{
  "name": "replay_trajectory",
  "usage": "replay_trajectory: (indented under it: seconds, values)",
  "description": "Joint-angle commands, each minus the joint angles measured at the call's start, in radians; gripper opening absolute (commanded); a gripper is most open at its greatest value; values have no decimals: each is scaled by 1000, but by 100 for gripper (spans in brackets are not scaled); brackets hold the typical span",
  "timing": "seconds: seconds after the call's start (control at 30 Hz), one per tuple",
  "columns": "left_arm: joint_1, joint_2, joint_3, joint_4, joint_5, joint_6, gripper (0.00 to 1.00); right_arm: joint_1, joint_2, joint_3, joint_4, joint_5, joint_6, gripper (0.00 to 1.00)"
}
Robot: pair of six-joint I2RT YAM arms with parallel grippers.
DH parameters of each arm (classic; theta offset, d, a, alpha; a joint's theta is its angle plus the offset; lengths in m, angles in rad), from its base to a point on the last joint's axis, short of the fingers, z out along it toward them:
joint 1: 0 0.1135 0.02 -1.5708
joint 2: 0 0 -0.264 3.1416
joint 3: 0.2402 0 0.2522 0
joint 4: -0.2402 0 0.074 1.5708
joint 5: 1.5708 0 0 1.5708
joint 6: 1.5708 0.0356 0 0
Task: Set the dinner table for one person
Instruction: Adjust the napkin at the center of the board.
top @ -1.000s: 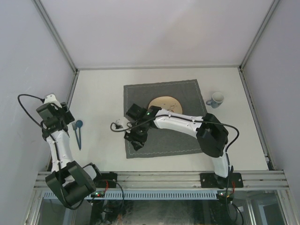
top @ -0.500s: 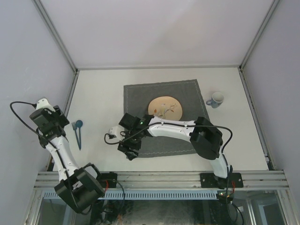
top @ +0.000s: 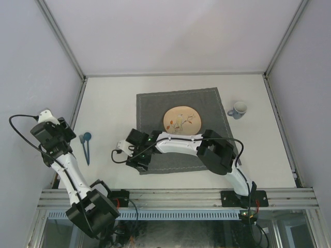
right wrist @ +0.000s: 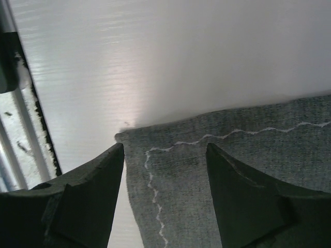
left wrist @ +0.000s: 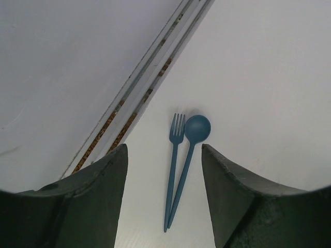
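- Dark grey cloth [top: 155, 103] lies flat on the off-white dinner table [top: 119, 93]. Its near left corner is directly under the right gripper [right wrist: 164, 148].
- The fingers of this gripper stand spread above that corner and pinch nothing. The stitched corner shows just inside its left finger.
- A patterned plate [top: 182, 119] sits on the cloth, beyond the right gripper and a little to its right. I judge the plate as done, but not yet the cloth.
- A mug [top: 238, 109] stands on the bare table off the cloth, well apart from the right gripper and past the plate. It may already be in its place, but I cannot say for sure.
- The left gripper [left wrist: 163, 155] hangs above the table near the left rail [left wrist: 139, 98], fingers spread and holding nothing.
- A blue fork [left wrist: 173, 170] and a blue spoon [left wrist: 194, 134] lie below it, seen between its fingers. Their handle ends touch, and they are well apart from the cloth.
- What is left, as I judge it, is straightening the cloth's near left corner, then the cutlery. The fork and the spoon are not yet beside the plate, and the left gripper is the nearer one to fetch them.
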Motion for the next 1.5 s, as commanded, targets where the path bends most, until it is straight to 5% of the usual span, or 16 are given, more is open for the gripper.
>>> replay_trajectory:
  seconds: [0.0,0.27,0.37,0.43,0.5,1.2,1.47]
  values:
    - [9,-39,25,3,37,-15,64,6,13,29,53,71,-5,64]
    - [19,-25,47,6,40,-18,64,12,36,3,63,100,3,63]
    - [33,-17,48,9,50,-19,64,13,45,-5,67,90,7,55]
    - [38,-12,46,11,52,-20,64,15,58,3,64,83,10,34]
    - [42,-10,45,12,55,-21,64,16,67,18,61,80,13,0]
    - [67,-23,46,-6,67,-9,64,-74,271,384,-6,73,57,0]
    - [70,-17,44,-3,68,-8,64,-80,209,313,-18,81,28,8]
